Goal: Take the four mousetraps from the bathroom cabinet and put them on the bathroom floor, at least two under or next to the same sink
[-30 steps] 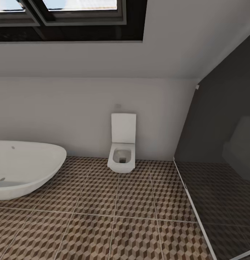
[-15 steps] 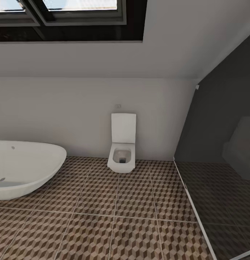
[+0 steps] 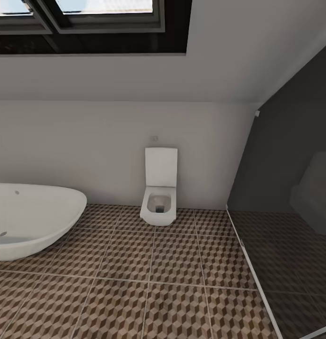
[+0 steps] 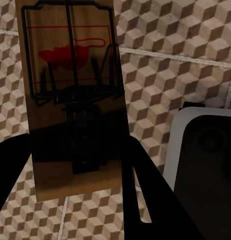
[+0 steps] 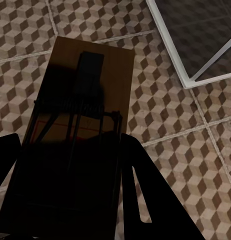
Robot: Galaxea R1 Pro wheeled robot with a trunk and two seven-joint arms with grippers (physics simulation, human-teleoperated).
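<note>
Overhead, dark-framed skylights (image 3: 87, 23) sit in the sloped ceiling. Below, from left to right along the pale wall, stand the white oval bathtub (image 3: 31, 219), the square white toilet (image 3: 159, 188) and a dark glass shower partition (image 3: 285, 188) with a pale bottom rail. The bathroom floor (image 3: 149, 282) of cube-patterned tiles lies open between tub and partition.

In the left wrist view, the left gripper (image 4: 78, 200) is clamped on a mousetrap (image 4: 73, 100): a tan wooden board with a black wire frame, a red mark and a dark trigger, held above the tiles beside a white-rimmed dark object (image 4: 205, 150).

In the right wrist view, the right gripper (image 5: 70, 200) grips a second mousetrap (image 5: 85, 115), shadowed, over the tiles, near the partition's white frame corner (image 5: 188, 75).
</note>
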